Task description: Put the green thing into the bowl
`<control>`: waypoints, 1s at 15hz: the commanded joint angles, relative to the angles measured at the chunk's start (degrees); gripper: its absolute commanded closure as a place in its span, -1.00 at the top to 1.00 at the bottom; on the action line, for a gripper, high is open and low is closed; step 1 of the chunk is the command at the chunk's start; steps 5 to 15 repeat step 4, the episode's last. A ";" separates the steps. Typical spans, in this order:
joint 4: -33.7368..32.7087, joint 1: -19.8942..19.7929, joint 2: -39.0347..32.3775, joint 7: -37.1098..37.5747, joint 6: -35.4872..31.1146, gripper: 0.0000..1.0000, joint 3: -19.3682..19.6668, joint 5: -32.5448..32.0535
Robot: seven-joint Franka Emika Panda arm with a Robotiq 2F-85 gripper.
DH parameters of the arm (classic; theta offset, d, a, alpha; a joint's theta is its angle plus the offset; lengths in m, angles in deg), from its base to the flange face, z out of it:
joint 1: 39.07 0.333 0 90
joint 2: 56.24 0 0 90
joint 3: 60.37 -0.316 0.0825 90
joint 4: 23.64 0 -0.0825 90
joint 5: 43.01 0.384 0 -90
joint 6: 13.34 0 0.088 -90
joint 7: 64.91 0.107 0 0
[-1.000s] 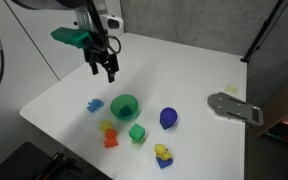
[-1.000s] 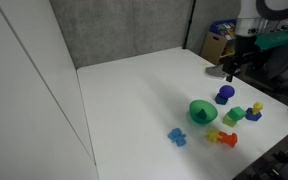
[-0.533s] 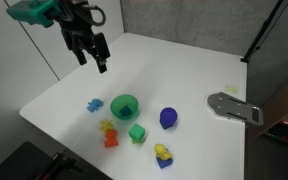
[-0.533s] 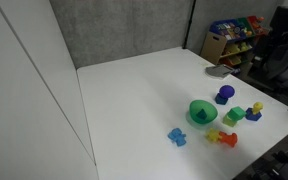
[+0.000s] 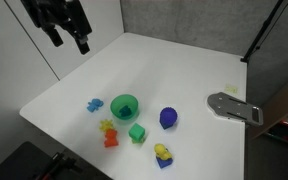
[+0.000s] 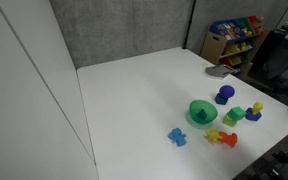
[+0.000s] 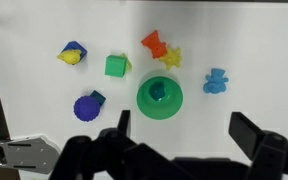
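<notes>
The bright-green bowl (image 5: 125, 104) stands on the white table and shows in both exterior views (image 6: 202, 112) and the wrist view (image 7: 160, 98). The dark teal-green thing (image 7: 159, 91) lies inside the bowl, also seen as a darker patch in an exterior view (image 5: 126, 107). My gripper (image 5: 70, 42) hangs high above the table, roughly over the bowl's area. In the wrist view the gripper (image 7: 184, 130) is open and empty, its fingers spread wide below the bowl.
Around the bowl lie a bright-green cube (image 5: 137, 132), a blue-purple ball (image 5: 168, 118), a small blue piece (image 5: 93, 103), red and yellow pieces (image 5: 109, 133) and a yellow-blue piece (image 5: 163, 154). A grey metal plate (image 5: 234, 107) sits at the table's edge.
My gripper has risen and moved slightly sideways. It has left the other exterior view. The objects have not moved.
</notes>
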State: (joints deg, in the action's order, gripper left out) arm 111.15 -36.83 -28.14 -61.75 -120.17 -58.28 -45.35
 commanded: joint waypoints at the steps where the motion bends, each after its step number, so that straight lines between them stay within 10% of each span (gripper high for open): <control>1: -0.28 -0.28 1.17 -3.73 3.03 1.00 0.46 3.35; 15: -0.12 -0.93 0.67 -2.34 2.19 1.00 -0.72 3.07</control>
